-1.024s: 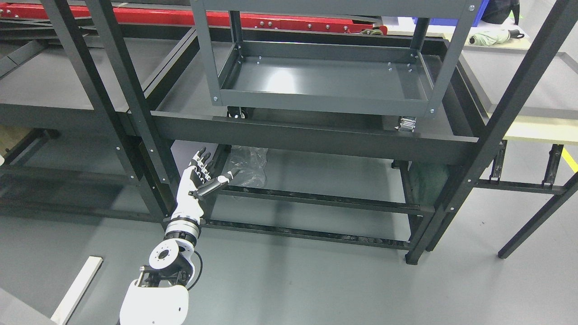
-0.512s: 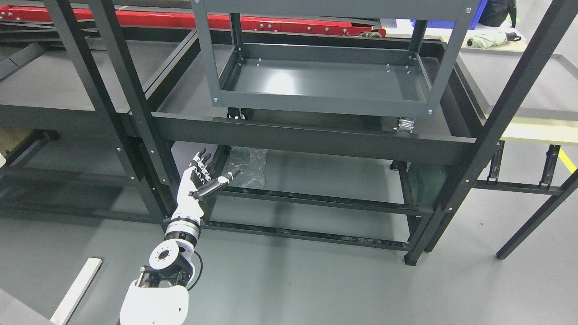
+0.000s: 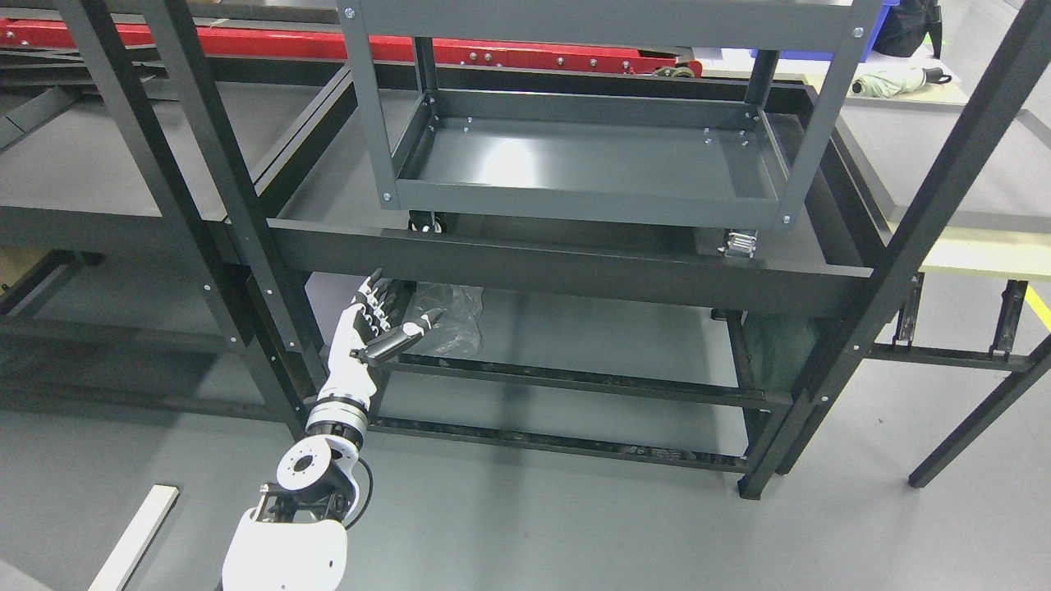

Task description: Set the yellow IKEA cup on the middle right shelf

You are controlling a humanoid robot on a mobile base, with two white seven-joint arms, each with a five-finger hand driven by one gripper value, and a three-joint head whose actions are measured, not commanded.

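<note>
**No yellow cup in view; left hand open and empty at the low shelf**

A workshop with a grey floor holds a dark steel rack (image 3: 566, 267) of long shelves, and a red beam (image 3: 525, 51) runs across the back at 12 o'clock. A small grey cart (image 3: 587, 168) on castors stands on the rack's middle shelf (image 3: 345, 185). That cart's tray is bare, and no cup shows on the visible part of the shelf around it. At 1 o'clock a pale folded umbrella (image 3: 899, 80) lies on a counter (image 3: 944, 156) behind the rack.

The yellow IKEA cup cannot be found anywhere in the head view: not on any shelf, not on the floor, not in a hand. The left hand (image 3: 374, 328) reaches up from 7 o'clock to the front edge of the lowest shelf (image 3: 575, 324), palm turned inward, fingers (image 3: 379, 297) straight and spread, thumb out to the side, holding nothing. Just beyond it at 3 o'clock lies a crumpled clear plastic bag (image 3: 452, 308). The right arm does not show.

As a judgement, this fits either a search for the cup before pickup, or a cup already set down somewhere outside the frame. The pictures do not settle which. Any further step depends on bringing the cup into sight, so the view needs to take in more of the right side of the middle shelf
</note>
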